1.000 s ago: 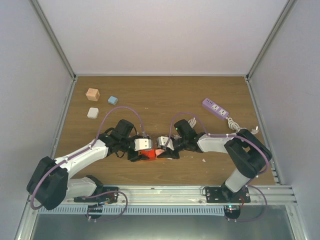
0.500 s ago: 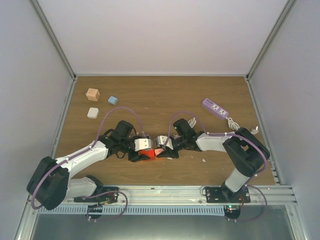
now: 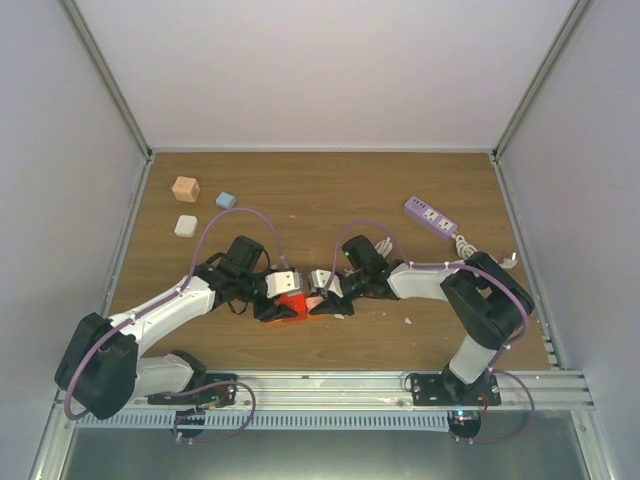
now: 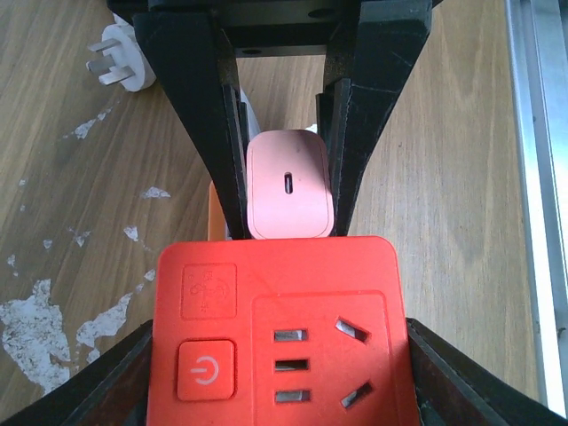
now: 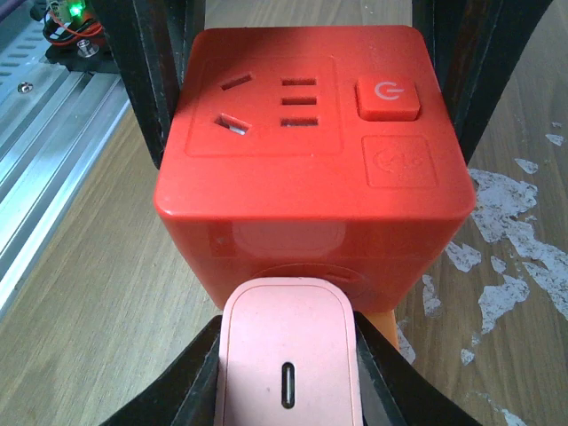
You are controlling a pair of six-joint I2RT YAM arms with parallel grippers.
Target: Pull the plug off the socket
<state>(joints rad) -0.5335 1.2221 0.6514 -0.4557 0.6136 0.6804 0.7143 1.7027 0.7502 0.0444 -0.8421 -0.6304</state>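
The right gripper (image 5: 286,351) is clamped on the plug (image 4: 290,185) and the left gripper (image 4: 280,359) grasps the orange-red socket (image 5: 311,169) by its sides, near the front middle of the surface (image 3: 330,200). The plug sits flush against the socket with no gap showing, so both grips look made and the pull itself not yet done

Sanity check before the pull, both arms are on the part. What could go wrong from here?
1. The right fingers pinch only the smooth sides of the pale pink rounded plug, which sits flush against the red-orange cube-shaped socket block; they may slip off.
2. The left fingers hold the block by its sides; if that grip yields, the block may follow the plug.
3. Both finger pairs nearly meet at the joint, so a skewed pull could knock them together.
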